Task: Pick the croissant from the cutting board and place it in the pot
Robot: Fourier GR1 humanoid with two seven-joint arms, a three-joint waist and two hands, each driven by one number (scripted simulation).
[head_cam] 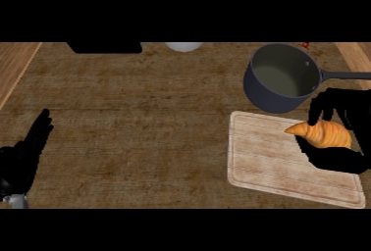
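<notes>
Right hand (339, 159) was seen curled round the croissant (325, 133), fingers above it and thumb below, over the right part of the cutting board (268, 162). Whether the croissant was touching the board could not be told. Just beyond the board stood the pot (281, 78) on the counter (138, 112); the left hand (22, 157) rested open at the left edge, fingers straight.

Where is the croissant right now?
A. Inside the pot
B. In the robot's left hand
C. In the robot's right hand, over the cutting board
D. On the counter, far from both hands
C: the right hand curls its fingers and thumb round the croissant above the cutting board, while the pot holds nothing and the left hand rests open.
</notes>
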